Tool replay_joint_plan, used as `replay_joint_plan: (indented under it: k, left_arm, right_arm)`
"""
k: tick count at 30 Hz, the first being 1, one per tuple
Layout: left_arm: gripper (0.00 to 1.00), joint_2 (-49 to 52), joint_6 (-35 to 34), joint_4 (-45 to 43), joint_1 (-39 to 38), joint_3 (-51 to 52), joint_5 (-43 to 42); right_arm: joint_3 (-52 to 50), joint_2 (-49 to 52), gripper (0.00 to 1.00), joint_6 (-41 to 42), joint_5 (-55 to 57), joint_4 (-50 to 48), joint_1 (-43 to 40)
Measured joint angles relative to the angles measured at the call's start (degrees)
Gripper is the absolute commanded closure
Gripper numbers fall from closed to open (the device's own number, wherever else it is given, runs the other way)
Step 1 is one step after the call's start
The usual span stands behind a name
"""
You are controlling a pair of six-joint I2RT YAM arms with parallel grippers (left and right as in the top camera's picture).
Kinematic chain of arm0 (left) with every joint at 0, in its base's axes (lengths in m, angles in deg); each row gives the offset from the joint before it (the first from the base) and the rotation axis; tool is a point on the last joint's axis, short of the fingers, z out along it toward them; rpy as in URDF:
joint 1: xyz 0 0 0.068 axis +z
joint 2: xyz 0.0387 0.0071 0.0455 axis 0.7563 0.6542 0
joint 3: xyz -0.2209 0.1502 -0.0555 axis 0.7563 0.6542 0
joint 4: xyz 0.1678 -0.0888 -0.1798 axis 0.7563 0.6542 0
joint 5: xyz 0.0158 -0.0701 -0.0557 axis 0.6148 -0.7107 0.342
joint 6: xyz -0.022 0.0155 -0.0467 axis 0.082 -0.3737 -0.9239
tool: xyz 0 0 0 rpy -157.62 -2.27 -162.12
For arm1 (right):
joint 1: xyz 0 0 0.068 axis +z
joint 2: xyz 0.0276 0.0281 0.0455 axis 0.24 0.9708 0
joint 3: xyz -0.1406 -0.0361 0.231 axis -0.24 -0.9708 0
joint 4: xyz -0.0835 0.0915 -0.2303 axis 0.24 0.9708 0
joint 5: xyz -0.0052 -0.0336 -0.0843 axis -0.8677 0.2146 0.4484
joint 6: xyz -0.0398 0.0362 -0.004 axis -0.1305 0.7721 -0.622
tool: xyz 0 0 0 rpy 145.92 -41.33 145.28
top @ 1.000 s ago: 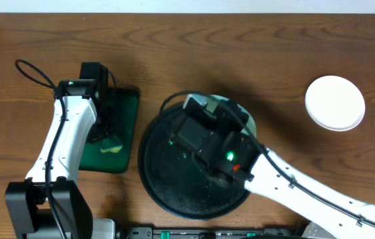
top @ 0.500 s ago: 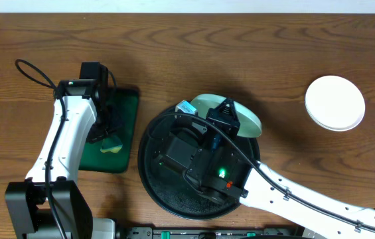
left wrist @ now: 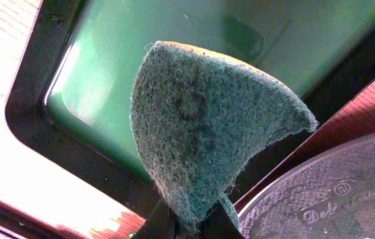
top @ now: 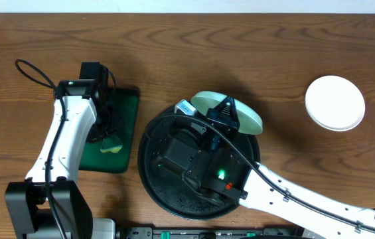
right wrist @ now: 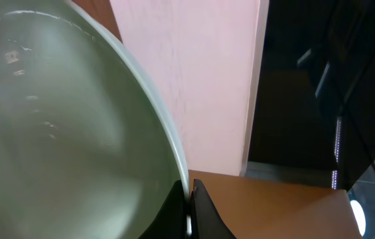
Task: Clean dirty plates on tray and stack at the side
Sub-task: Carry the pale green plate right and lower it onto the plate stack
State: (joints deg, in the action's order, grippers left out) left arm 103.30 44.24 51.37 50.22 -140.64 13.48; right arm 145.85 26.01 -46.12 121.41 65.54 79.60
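Note:
A pale mint-green plate (top: pixel 248 118) is lifted and tilted over the far right rim of the round black tray (top: pixel 152 189). My right gripper (top: pixel 223 113) is shut on its edge. In the right wrist view the plate (right wrist: pixel 61 133) fills the left side, its rim pinched between the two black fingers of the gripper (right wrist: pixel 188 206). A white plate (top: pixel 335 102) lies on the wood at the far right. My left gripper (left wrist: pixel 190 229) is shut on a dark green scouring sponge (left wrist: pixel 207 126), held just above the green rectangular tray (left wrist: pixel 107 60).
The green rectangular tray (top: pixel 126 109) lies left of the black tray, under my left arm. The black tray's rim (left wrist: pixel 320 206) shows at the lower right of the left wrist view. Bare wood tabletop (top: pixel 287 73) lies between the black tray and the white plate.
My right arm has turned and drawn back over the black tray, bringing the mint-green plate up and out past the far right rim. The left arm and sponge have not moved.

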Motion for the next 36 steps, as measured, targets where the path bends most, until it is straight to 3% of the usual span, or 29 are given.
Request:
replay_joint_plan:
  k: [25,29,36]
  left_arm:
    - [0.92,0.0,0.0,0.0,0.0,0.0,0.0]
    - [0.92,0.0,0.0,0.0,0.0,0.0,0.0]
    - [0.92,0.0,0.0,0.0,0.0,0.0,0.0]
  right_arm:
    - [0.0,0.0,0.99,0.5,0.0,-1.9,0.0]
    - [0.0,0.0,0.99,7.4,-6.6,-0.9,-0.2]
    - [0.0,0.0,0.99,30.5,-37.7,0.7,-8.8]
